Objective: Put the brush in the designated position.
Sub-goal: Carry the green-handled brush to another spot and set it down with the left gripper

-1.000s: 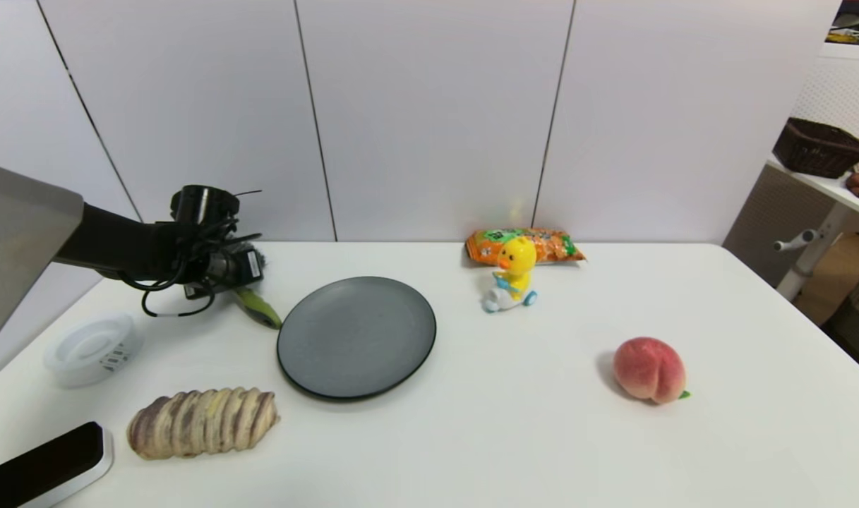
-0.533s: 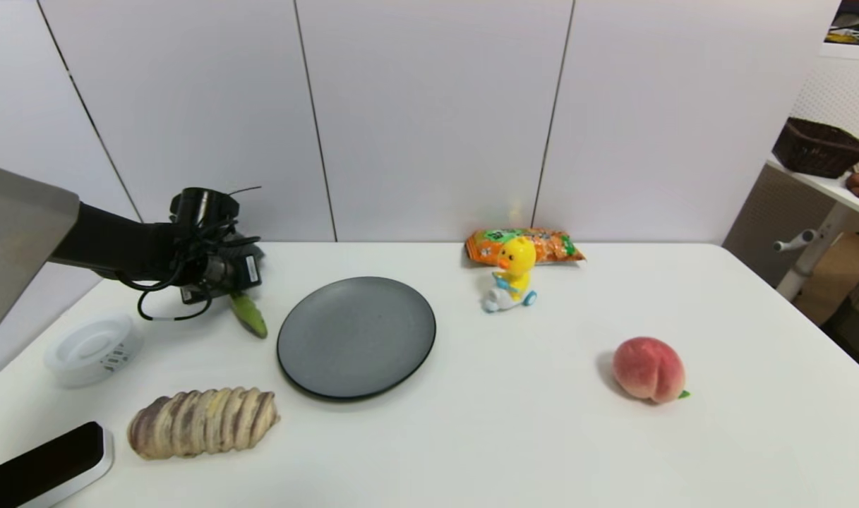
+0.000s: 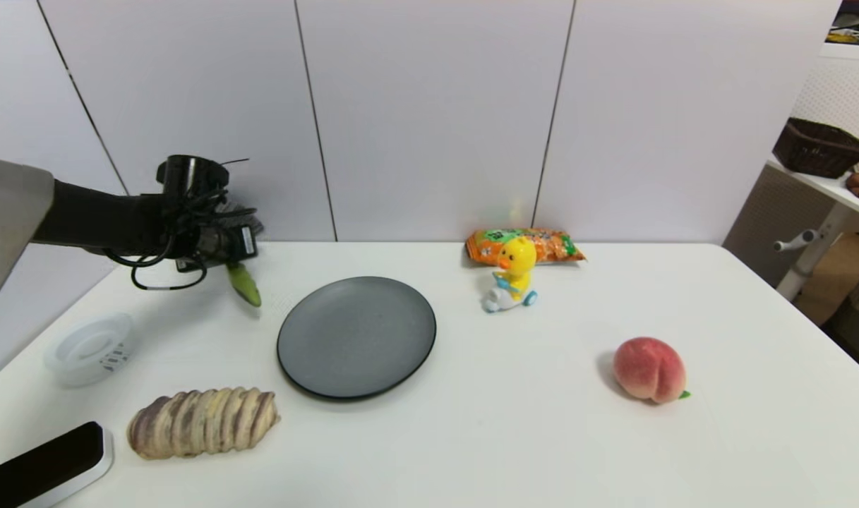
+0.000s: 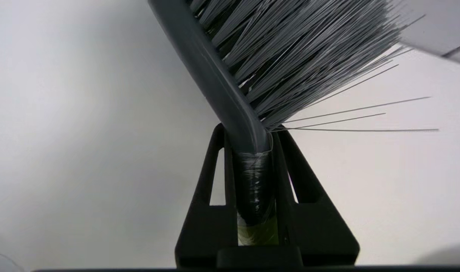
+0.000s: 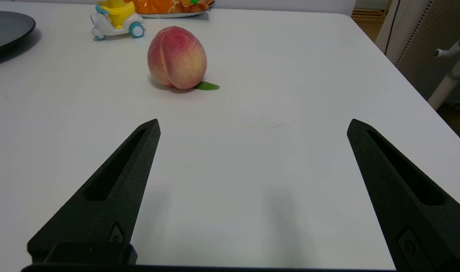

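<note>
A: Head view first. What do you have?

B: I have the left hand (image 3: 240, 262) up over the table's (image 3: 514, 437) far left, just beside the dark plate (image 3: 356, 336). The brush (image 3: 244, 284) hangs in it, clear of the table, with the lime handle end slanting down toward the plate.

A: Left wrist view?

B: The fingers (image 4: 209, 177) are clamped on the brush neck (image 4: 252, 181). Its long axis runs straight out from the hand, grey head and bristles fanning beyond the tips.

A: Right wrist view?

B: My right hand (image 5: 252, 126) sits spread wide and empty, low over the table short of the peach (image 5: 177, 57). I judge the left arm is the one to carry on, whatever the designated spot is.
</note>
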Controlling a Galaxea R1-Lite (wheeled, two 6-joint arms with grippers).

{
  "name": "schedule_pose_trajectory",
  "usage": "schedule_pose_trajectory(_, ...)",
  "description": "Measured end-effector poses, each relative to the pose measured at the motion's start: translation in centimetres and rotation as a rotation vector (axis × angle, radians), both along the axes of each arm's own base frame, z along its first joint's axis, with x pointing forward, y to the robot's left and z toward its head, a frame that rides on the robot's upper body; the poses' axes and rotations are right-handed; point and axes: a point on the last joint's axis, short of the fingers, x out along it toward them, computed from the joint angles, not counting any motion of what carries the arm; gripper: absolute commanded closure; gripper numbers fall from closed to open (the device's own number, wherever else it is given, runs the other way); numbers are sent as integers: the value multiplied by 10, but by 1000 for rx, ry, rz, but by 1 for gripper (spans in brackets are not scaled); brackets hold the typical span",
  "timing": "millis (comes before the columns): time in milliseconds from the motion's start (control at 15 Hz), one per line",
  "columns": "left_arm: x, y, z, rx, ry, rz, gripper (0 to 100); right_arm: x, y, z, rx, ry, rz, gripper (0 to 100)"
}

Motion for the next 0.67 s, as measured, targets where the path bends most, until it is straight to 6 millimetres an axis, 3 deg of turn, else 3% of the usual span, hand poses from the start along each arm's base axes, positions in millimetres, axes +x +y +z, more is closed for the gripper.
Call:
schedule_pose_trajectory(333, -18, -1, 61, 189, -95, -200, 100, 0, 0, 0, 0, 0, 0, 0)
schedule_pose_trajectory(667, -74, -27, 112, 272, -163, -593, 100, 0, 0, 0, 0, 0, 0, 0)
